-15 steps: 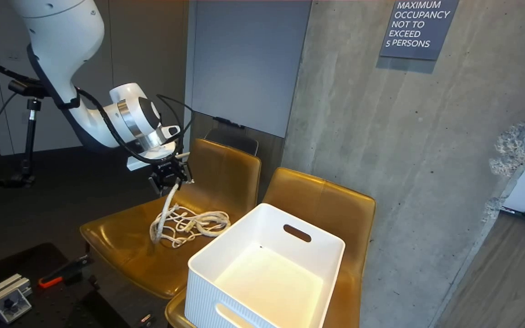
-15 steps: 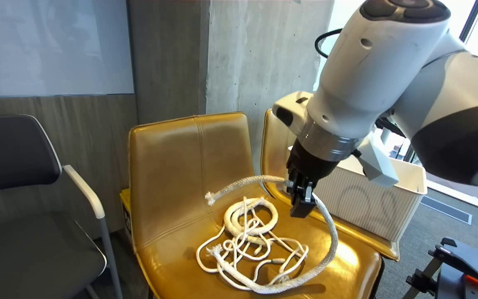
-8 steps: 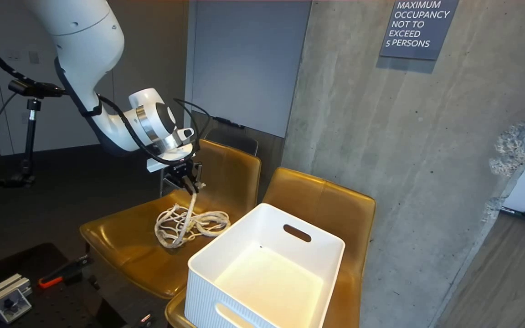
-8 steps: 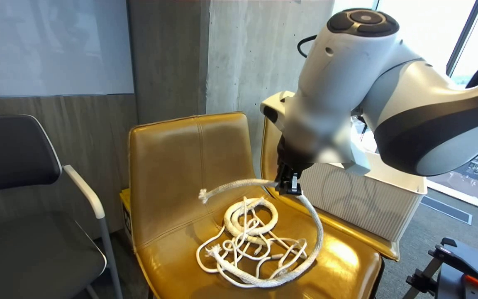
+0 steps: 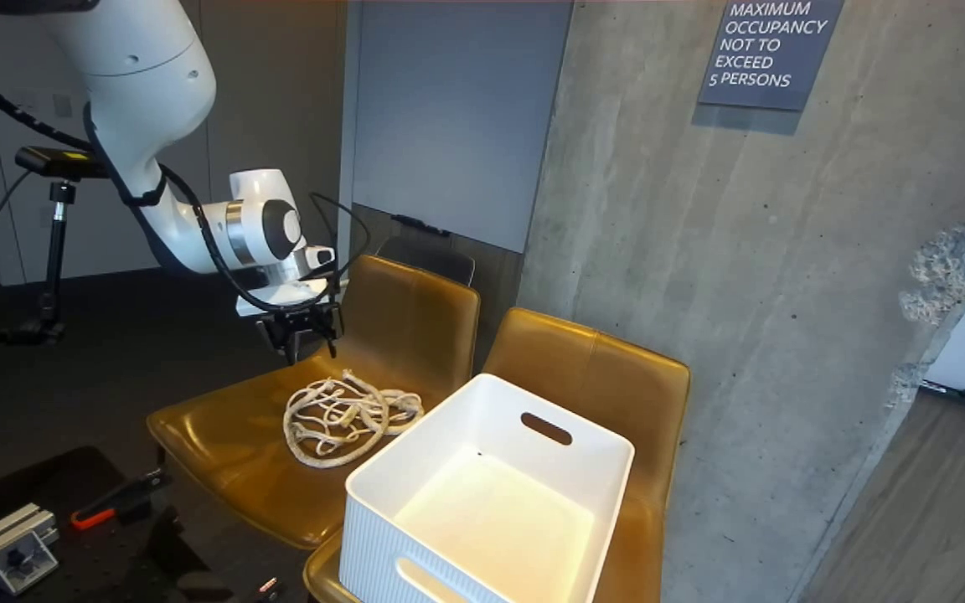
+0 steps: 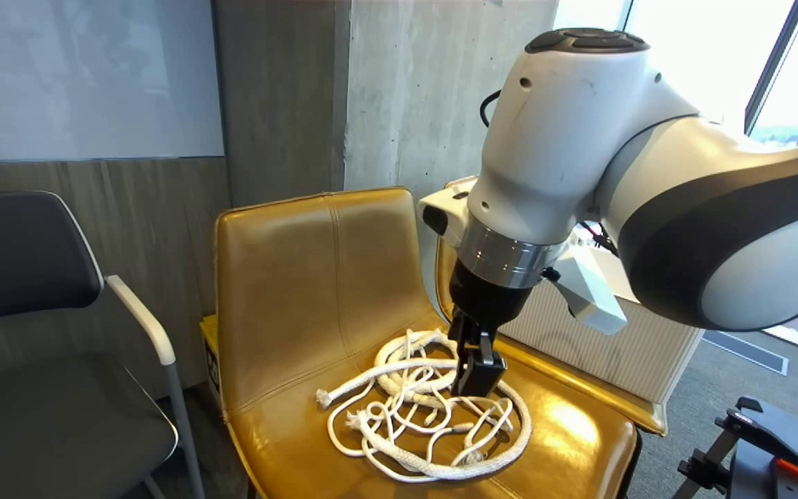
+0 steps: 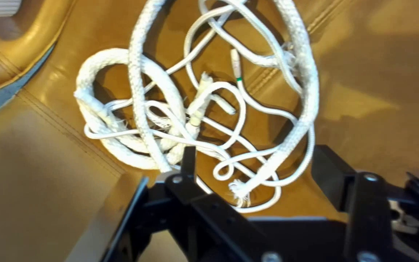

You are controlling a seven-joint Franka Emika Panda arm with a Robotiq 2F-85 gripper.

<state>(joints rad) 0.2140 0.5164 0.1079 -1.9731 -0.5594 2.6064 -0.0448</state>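
Observation:
My gripper (image 7: 256,163) stands open above a tangle of white rope, with nothing held between its fingers. In the wrist view a thick rope (image 7: 307,87) arches across the pile, its frayed end showing below the gap between the fingers. Thin white cord (image 7: 244,109) loops among it, and a shorter thick coil (image 7: 104,56) lies to the left. The whole heap rests on the tan chair seat (image 5: 231,452). In an exterior view the gripper (image 6: 480,374) overlaps the right part of the thick rope (image 6: 525,430), hiding some of it. The gripper (image 5: 312,350) hangs above the heap.
A white bin (image 5: 524,502) stands on a second tan chair (image 5: 591,352) beside the rope. A grey armchair (image 6: 25,263) is at the left in an exterior view. A dark table holds a black and orange tool (image 5: 101,512). A concrete wall (image 5: 750,276) rises behind.
The gripper has opened and released the thick rope, which has dropped onto the heap. The arm shifted toward the bin, then partly back, and the gripper now points more steeply down.

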